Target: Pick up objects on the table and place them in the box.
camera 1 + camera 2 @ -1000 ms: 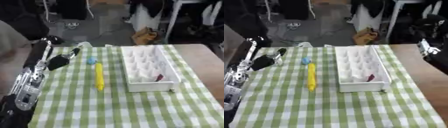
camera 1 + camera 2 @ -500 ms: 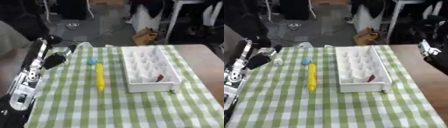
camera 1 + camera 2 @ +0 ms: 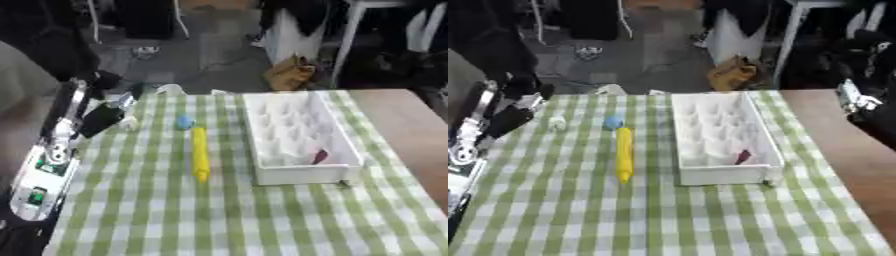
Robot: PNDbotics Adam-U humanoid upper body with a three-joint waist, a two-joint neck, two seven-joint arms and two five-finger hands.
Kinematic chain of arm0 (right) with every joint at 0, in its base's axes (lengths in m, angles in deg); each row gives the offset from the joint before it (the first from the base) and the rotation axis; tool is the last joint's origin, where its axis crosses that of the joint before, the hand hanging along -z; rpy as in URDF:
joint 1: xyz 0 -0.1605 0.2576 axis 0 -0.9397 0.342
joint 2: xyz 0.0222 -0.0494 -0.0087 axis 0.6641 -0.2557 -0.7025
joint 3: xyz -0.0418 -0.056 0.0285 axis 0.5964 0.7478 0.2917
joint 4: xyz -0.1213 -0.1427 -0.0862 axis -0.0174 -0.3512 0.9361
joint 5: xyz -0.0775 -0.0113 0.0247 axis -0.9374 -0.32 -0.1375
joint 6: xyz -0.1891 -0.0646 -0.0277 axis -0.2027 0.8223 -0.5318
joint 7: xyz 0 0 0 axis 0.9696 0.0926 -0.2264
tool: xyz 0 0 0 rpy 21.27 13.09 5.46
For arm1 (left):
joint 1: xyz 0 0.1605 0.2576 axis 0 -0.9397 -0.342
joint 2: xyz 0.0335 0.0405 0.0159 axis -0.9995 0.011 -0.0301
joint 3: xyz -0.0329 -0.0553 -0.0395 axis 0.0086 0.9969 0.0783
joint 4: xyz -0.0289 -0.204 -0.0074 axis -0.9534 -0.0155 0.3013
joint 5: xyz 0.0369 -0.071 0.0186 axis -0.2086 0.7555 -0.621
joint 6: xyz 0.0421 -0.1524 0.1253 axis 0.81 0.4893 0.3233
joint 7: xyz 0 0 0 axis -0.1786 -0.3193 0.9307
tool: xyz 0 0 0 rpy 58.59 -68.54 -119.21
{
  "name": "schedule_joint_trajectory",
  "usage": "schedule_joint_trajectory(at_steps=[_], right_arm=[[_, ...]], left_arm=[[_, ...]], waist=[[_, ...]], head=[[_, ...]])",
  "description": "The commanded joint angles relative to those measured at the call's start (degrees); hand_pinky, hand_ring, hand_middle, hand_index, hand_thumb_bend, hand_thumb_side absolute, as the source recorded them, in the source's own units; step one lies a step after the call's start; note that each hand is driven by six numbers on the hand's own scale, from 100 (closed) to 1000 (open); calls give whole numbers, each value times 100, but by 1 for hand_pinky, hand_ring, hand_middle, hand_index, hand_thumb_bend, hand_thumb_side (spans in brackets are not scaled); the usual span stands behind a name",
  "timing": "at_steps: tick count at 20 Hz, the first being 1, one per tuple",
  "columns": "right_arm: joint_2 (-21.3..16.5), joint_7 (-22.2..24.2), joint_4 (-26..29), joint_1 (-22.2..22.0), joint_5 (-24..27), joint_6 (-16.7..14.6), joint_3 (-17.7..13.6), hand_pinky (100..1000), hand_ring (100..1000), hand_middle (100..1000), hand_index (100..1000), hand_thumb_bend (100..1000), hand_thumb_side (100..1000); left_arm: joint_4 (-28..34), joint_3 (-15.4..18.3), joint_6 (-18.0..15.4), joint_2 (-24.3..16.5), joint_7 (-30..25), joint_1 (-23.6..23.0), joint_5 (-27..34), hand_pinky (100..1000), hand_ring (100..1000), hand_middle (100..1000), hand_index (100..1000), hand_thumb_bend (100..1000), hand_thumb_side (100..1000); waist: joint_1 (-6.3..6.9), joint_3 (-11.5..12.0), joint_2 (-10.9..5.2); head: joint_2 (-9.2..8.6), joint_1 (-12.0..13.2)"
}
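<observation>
left robot hand (image 3: 98, 119) has pulled back toward the counter's (image 3: 219, 215) left edge, off the small white thing (image 3: 129, 121); can't tell if its fingers are curled. left eye: yellow stick (image 3: 200, 154) and blue ball (image 3: 185, 122) lie left of the white box (image 3: 302, 175), red piece (image 3: 320, 156) inside. stick looks stiff, light; take it mid-length. right eye: right robot hand (image 3: 857, 102) at the right edge, state unclear; things unmoved.

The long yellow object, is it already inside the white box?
No, the long yellow object lies on the green checked tablecloth, left of the white box.
</observation>
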Motion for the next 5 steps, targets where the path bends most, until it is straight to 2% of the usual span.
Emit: schedule_joint_trajectory(at_steps=[1,5], right_arm=[[-153,-15,57,72,-27,4,-60,742,779,781,948,265,553],[-154,-14,58,73,-27,5,-59,741,779,781,948,264,553]], left_arm=[[55,74,22,-171,37,52,16,696,736,619,752,616,670],[51,79,66,-168,45,49,-18,694,734,612,746,621,672]], waist=[[-76,1,18],[-77,0,19]], head=[[-68,-1],[-62,-12]])
